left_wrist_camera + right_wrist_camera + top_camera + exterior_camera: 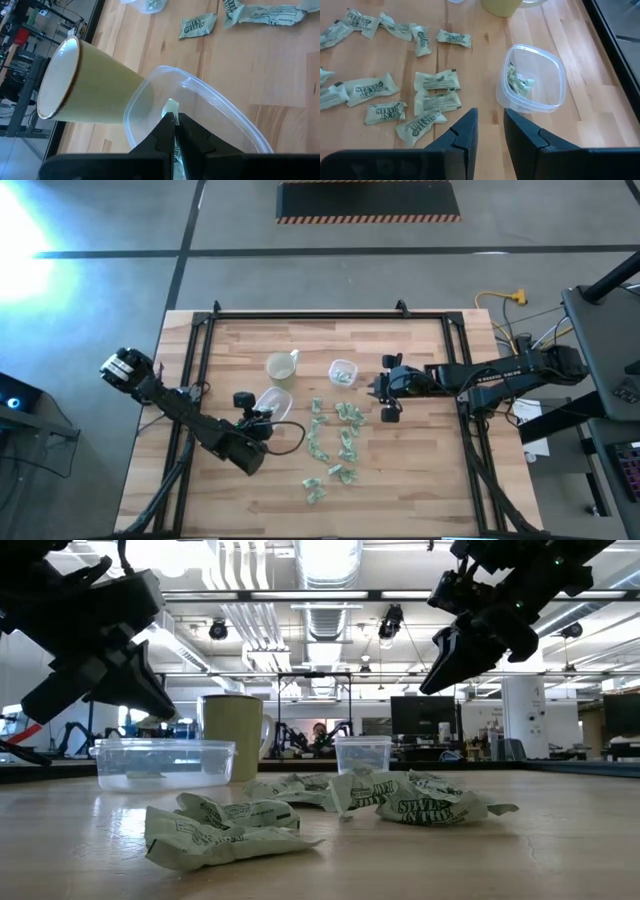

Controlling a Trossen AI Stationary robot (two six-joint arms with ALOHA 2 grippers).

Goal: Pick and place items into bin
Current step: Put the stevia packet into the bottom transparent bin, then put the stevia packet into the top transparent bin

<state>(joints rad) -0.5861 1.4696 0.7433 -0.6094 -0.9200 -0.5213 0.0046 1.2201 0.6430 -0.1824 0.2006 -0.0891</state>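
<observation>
Several pale-green wrapped items [335, 445] lie scattered on the wooden table, seen also in the right wrist view [437, 102]. My left gripper [175, 117] is shut on one item [171, 106] over the mouth of a clear bin [210, 107], which stands beside the yellowish cup [281, 366]. A smaller clear bin [532, 77] holds some items [519, 82]. Short of that small bin, my right gripper [490, 120] hovers above the table, open, with nothing between its fingers. My left gripper pinches the pale-green item between its two fingers; only a corner of the wrapper [171, 105] shows past the fingertips. The fingers slant down from the table's left toward the clear bin's opening. The item is clear of the table.
The cup [80, 82] stands close behind the clear bin. Black rails [200, 350] frame the table's left, far and right sides. Bare wood lies along the near edge [400, 500]. The scattered items [225, 830] fill the table's middle.
</observation>
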